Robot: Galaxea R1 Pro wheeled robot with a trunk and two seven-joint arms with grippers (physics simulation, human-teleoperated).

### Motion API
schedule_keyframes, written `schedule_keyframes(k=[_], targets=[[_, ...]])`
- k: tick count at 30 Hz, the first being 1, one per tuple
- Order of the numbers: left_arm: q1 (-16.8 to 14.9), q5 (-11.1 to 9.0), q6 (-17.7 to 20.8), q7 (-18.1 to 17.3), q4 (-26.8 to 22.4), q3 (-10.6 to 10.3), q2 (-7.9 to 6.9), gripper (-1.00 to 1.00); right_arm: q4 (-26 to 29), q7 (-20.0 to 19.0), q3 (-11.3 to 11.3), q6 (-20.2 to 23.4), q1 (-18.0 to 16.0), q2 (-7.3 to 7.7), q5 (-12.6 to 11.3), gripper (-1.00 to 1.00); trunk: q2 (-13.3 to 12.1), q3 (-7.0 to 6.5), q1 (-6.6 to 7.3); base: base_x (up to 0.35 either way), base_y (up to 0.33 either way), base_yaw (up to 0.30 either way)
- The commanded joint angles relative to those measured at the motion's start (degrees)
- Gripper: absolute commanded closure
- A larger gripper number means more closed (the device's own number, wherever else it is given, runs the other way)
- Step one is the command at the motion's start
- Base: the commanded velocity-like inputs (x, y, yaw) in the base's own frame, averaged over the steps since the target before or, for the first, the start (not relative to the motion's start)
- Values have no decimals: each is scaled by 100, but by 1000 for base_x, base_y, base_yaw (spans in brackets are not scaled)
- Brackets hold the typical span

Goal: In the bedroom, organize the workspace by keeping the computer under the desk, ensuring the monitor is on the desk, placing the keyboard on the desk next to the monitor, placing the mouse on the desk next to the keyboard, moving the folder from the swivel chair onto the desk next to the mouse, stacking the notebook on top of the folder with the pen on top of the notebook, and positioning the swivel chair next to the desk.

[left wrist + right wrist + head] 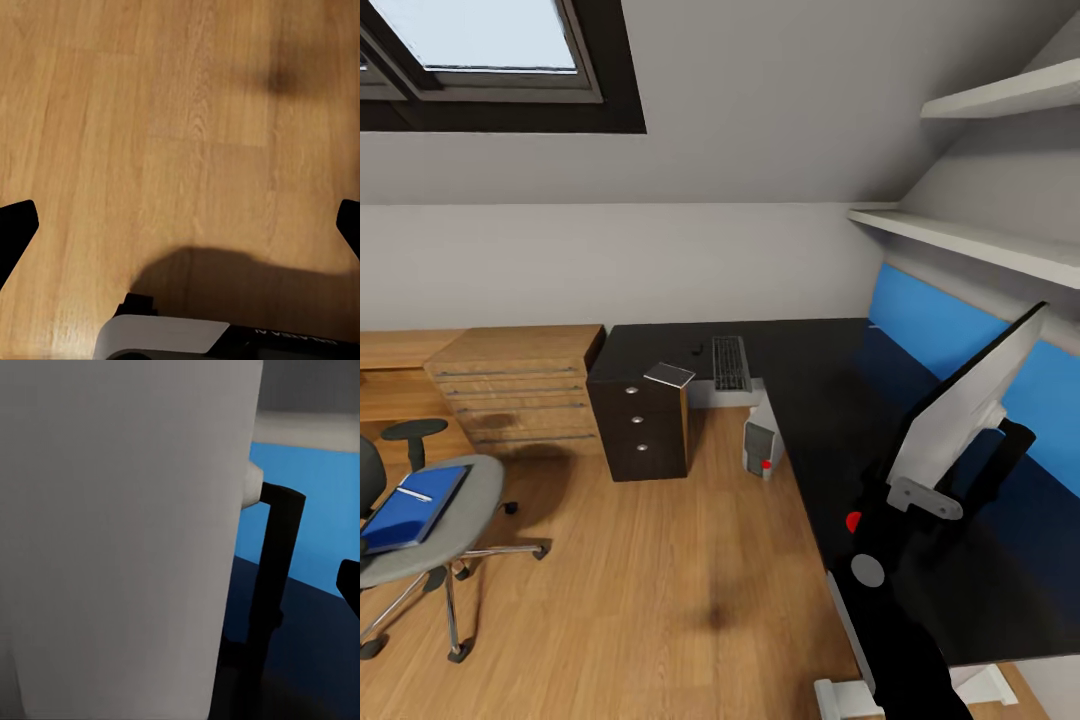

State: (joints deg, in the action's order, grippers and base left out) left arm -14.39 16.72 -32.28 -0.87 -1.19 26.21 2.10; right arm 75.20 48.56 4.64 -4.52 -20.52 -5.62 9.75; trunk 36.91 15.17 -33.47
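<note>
Close before the right wrist camera, the monitor [120, 532] shows its white back and black stem; one black fingertip [349, 585] stands apart beside it, so whether that pincer grips cannot be told. From the head, the monitor [970, 405] tilts over the desk [810, 380], keyboard [730, 362] farther back, computer [762, 440] below. Left fingertips [16, 229] hang spread above bare floor [180, 135]. On the swivel chair [455, 520] lies the folder [410, 505].

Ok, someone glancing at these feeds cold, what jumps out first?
Probably the monitor, its white back tilted close to the head camera over the black desk. Next, the bright blue folder on the swivel chair at far left, and the keyboard at the desk's far end.
</note>
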Motion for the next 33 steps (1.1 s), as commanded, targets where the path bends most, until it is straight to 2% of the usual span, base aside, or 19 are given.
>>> schedule_keyframes(k=[1,33], targets=[[-3,41,-14,-9,1,50,1,-100,-4,22,2,-19,-5,0,9,-100,7,8,-1,-11,-12,0],[-3,41,-16,-13,0,49,0,-100,-5,-19,40,-14,-5,-5,10,-100,7,8,-1,-77,-60,0]])
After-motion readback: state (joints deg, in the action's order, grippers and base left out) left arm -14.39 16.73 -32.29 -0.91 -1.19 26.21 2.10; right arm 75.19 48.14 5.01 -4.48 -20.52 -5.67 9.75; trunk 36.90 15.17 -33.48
